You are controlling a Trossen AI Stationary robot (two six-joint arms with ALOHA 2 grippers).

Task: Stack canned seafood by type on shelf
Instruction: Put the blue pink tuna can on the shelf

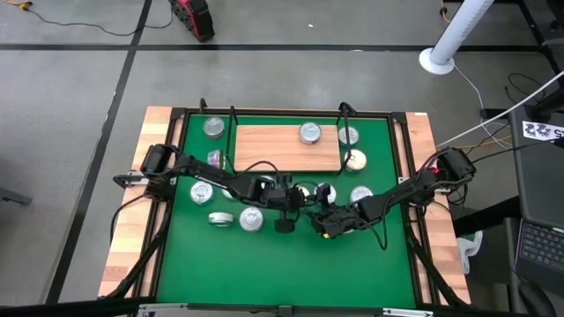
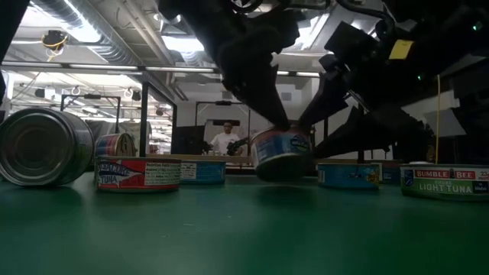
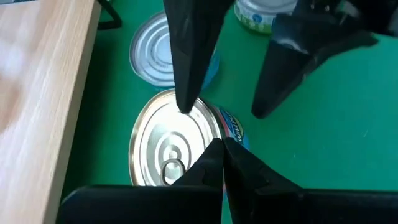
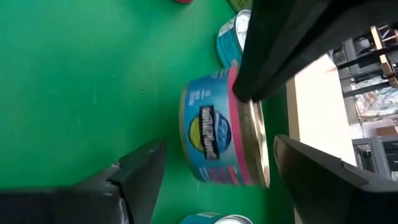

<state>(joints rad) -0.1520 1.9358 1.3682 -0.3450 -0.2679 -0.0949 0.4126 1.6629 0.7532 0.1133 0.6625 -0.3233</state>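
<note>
Two grippers are meeting mid-frame on the green mat [image 1: 352, 264]. Left gripper [image 3: 219, 149], fingers pinched shut, is holding up a blue tin [image 4: 221, 134] by the rim of its gold lid just below the shelf [image 1: 286, 145]. Right gripper [image 4: 217, 168] is sitting wide open around it.

**Off-task things we see**

Flat green mat [image 1: 291, 255] covers the table mid; light wooden tabletop [image 1: 128, 246] shows at both sides. On grey floor [image 1: 70, 97] beyond: red-and-black object [image 1: 192, 16], white round-based post [image 1: 449, 40], black cables. Laptop keyboard [image 1: 539, 246] at right edge. Low view: person in white top [image 2: 226, 139] in the bkgd room, well apart from the table.
</note>
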